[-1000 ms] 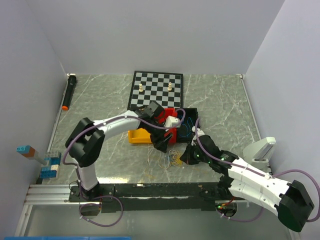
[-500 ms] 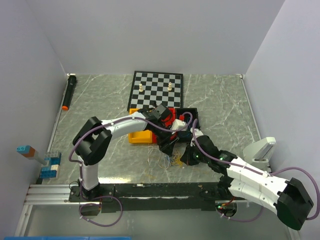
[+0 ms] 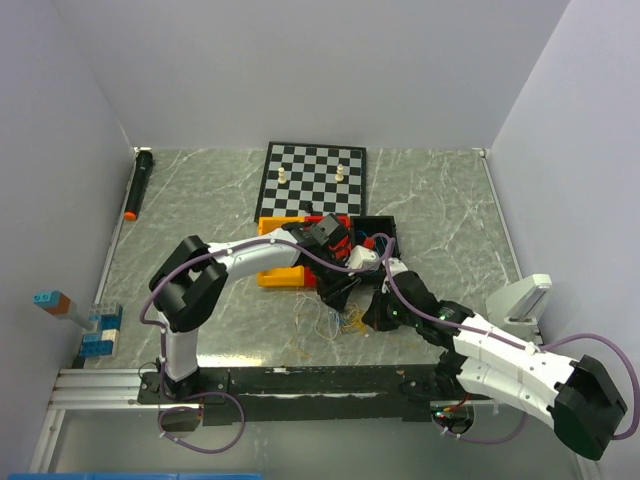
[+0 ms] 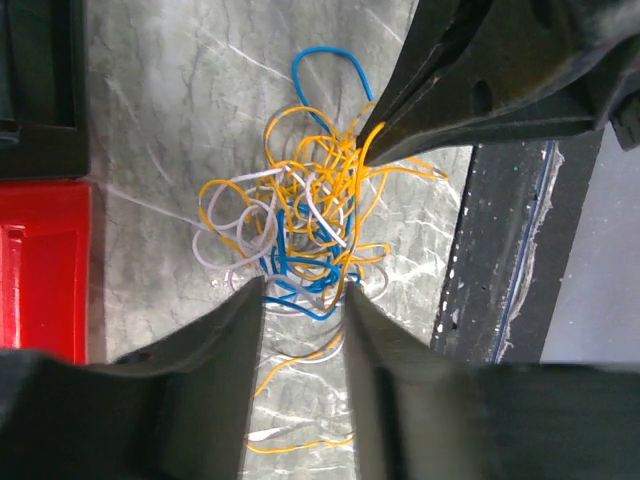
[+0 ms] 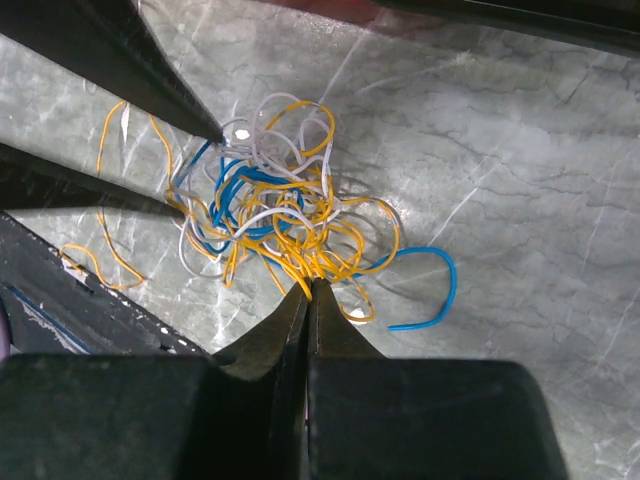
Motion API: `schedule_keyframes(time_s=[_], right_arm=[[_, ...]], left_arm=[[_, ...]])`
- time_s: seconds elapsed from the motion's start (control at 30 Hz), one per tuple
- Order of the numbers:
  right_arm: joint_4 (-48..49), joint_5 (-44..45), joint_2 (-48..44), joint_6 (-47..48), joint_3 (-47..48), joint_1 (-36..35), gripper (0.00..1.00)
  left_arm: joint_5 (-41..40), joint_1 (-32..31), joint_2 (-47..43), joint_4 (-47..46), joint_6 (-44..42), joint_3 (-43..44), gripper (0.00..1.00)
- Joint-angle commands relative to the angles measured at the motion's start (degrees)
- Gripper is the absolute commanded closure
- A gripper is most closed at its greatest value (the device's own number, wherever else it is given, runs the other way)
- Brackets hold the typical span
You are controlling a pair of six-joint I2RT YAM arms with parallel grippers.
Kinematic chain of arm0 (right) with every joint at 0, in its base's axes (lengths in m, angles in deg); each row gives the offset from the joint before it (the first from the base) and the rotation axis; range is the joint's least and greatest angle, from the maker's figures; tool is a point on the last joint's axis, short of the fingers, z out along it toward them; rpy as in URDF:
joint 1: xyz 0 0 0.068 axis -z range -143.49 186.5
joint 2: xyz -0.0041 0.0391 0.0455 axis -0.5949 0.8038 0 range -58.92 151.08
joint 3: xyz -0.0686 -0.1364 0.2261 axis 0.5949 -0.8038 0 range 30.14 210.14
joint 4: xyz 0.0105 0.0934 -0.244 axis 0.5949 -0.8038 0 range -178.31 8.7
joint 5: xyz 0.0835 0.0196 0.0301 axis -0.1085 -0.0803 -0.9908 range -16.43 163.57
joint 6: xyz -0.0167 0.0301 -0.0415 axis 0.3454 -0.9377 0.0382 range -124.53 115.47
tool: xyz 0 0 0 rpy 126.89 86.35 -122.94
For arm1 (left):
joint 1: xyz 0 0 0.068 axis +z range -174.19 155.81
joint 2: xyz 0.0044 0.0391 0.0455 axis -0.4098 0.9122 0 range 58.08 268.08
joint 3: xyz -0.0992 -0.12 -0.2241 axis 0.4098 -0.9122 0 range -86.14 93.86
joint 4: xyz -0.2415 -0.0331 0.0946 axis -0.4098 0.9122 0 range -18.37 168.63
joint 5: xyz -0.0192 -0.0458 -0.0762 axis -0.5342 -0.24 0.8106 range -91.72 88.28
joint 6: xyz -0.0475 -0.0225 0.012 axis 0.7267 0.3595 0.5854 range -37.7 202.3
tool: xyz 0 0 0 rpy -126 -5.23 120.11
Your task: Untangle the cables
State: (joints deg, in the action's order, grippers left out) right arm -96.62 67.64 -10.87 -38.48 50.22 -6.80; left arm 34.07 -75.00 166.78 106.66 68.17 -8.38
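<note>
The cables (image 4: 300, 225) are a small tangle of hair-thin blue, orange-yellow and whitish wires on the marble table, also seen in the right wrist view (image 5: 270, 215) and from the top (image 3: 338, 318). My left gripper (image 4: 303, 295) is open, its two fingers straddling the tangle's near edge with blue and yellow strands between them; from the top it (image 3: 336, 298) is just behind the tangle. My right gripper (image 5: 312, 282) is shut on a bunch of orange-yellow wires at the tangle's edge; from the top it (image 3: 368, 316) is to the tangle's right.
An orange tray (image 3: 280, 272), a red open bin and a black box (image 3: 386, 228) lie just behind the tangle. A chessboard (image 3: 314, 180) with two white pieces is farther back. A black marker (image 3: 138, 183) lies far left. The black rail (image 3: 300, 380) runs along the near edge.
My left gripper has moved slightly right beside the tangle. My right gripper has barely moved.
</note>
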Motion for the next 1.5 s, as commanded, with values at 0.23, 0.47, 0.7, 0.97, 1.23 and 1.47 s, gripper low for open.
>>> schedule_keyframes(time_s=[0.23, 0.47, 0.7, 0.97, 1.23, 1.47], right_arm=[[1.0, 1.3, -0.5, 2.4, 0.6, -2.5, 1.00], [1.1, 5.4, 1.1, 2.5, 1.3, -6.0, 1.00], [0.8, 9.0, 1.2, 1.7, 1.6, -8.5, 1.00], [1.6, 13.0, 2.8, 0.2, 1.9, -13.3, 1.00], [1.3, 17.2, 4.7, -0.3, 2.8, -18.4, 1.00], [0.7, 20.1, 7.8, -0.6, 4.4, -21.4, 1.00]], left_arm=[[10.1, 3.5, -2.6, 3.6, 4.8, 4.8, 0.39], [8.5, 3.6, 0.4, 1.8, 8.1, 5.5, 0.39], [4.6, 3.1, 0.5, 3.1, 6.7, 3.4, 0.42], [1.3, 1.1, -0.1, 2.3, 4.9, 0.0, 0.47], [1.9, 0.7, 1.4, 2.9, 5.2, 2.1, 0.53], [4.5, 0.7, 1.6, 4.4, 6.2, 3.3, 0.53]])
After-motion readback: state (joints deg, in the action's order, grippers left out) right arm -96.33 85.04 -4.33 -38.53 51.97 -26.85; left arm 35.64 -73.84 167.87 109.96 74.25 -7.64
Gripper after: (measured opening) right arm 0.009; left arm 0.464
